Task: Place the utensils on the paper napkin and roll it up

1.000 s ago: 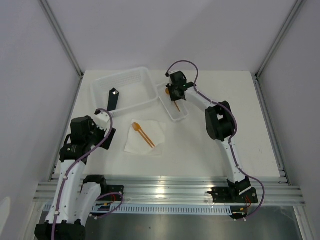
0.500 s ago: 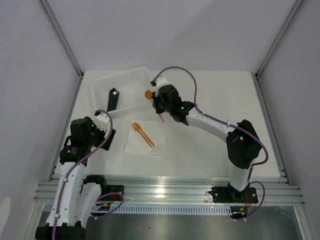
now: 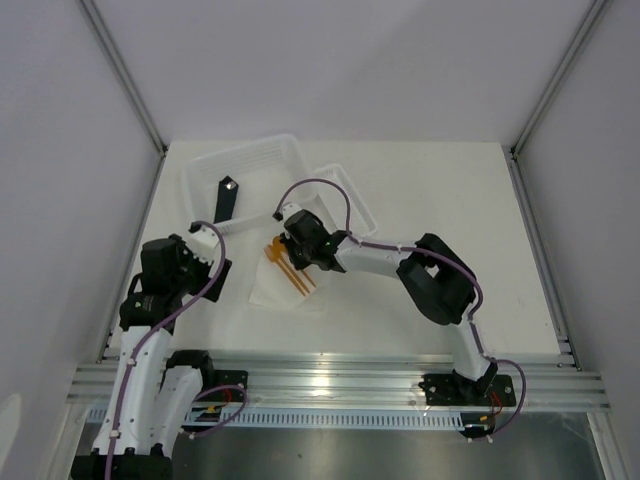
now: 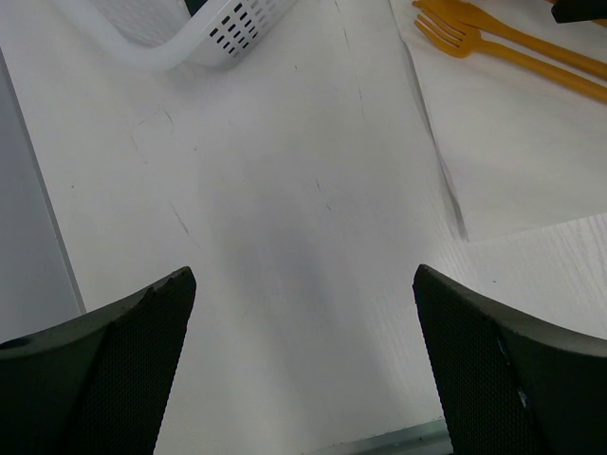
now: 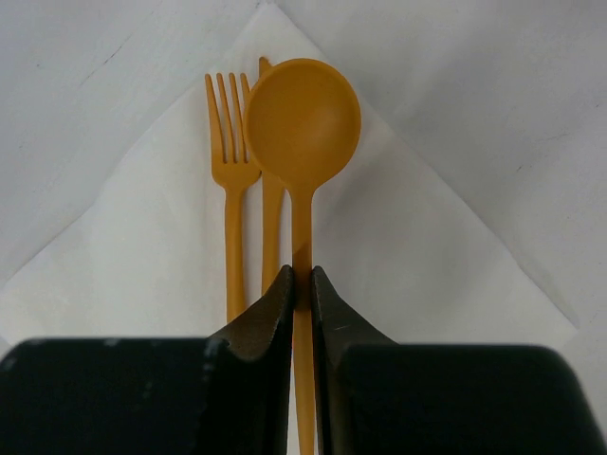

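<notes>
I have the right pincer (image 5: 301, 280) clamped narrow on the handle of the orange spoon (image 5: 302, 123). Its round bowl juts straight out ahead of the fingertips, over the white napkin (image 5: 427, 246). Just left of the pincer's tips lies the fork (image 5: 228, 161), tines pointing away, flat on the napkin. Between fork and spoon runs a third orange piece (image 5: 272, 218), its far end tucked behind the bowl (knife or stick, I can't make it out). Whether the spoon touches the paper, I can't tell from here. One corner of the napkin points away beyond the bowl.

Over to the left pincer (image 4: 302, 280): jaws wide, nothing between them, hovering over bare table (image 4: 266, 237). Ahead and to its right I see the napkin's edge and the fork's tines. Ahead and to its left is the slotted corner of a white tray (image 4: 190, 38). From above, a black bar (image 3: 226, 197) lies in that tray, beyond the left pincer.
</notes>
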Controlling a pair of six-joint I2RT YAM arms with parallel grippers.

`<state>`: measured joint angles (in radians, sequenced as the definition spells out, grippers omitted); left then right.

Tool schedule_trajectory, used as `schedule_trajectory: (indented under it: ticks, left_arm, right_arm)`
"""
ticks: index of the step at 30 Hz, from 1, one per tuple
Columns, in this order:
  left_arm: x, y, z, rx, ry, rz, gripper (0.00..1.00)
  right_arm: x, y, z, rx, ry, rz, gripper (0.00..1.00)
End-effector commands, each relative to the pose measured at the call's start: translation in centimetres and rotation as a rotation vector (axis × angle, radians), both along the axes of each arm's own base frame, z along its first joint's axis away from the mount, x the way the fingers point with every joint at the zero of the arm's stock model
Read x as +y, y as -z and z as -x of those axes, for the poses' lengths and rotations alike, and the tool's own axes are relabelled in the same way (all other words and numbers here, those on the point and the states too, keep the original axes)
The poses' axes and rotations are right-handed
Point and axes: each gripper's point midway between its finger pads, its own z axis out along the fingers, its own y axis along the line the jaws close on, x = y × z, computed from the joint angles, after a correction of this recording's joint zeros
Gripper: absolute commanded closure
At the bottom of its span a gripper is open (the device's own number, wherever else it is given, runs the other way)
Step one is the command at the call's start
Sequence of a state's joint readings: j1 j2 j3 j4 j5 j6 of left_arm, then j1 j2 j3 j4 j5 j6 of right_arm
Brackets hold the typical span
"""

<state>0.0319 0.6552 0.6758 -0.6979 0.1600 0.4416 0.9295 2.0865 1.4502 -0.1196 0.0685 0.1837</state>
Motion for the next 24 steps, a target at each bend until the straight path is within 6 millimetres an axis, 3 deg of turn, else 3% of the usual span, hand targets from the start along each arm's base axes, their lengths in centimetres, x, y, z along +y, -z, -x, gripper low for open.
schedule_trajectory:
  ticks: [1,24]
  left_arm:
    - [-0.1,-0.2,-0.3,-0.019,-0.003,0.008,0.01]
    - [0.0,-0.2,-0.3,-0.019,-0.008,0.004,0.00]
  right_arm:
    - [1.1,-1.5,-1.4,-0.046,0.006,-0.019,1.00]
    - [1.1,0.7,-1.1,0.059,0.080,-0.037,1.00]
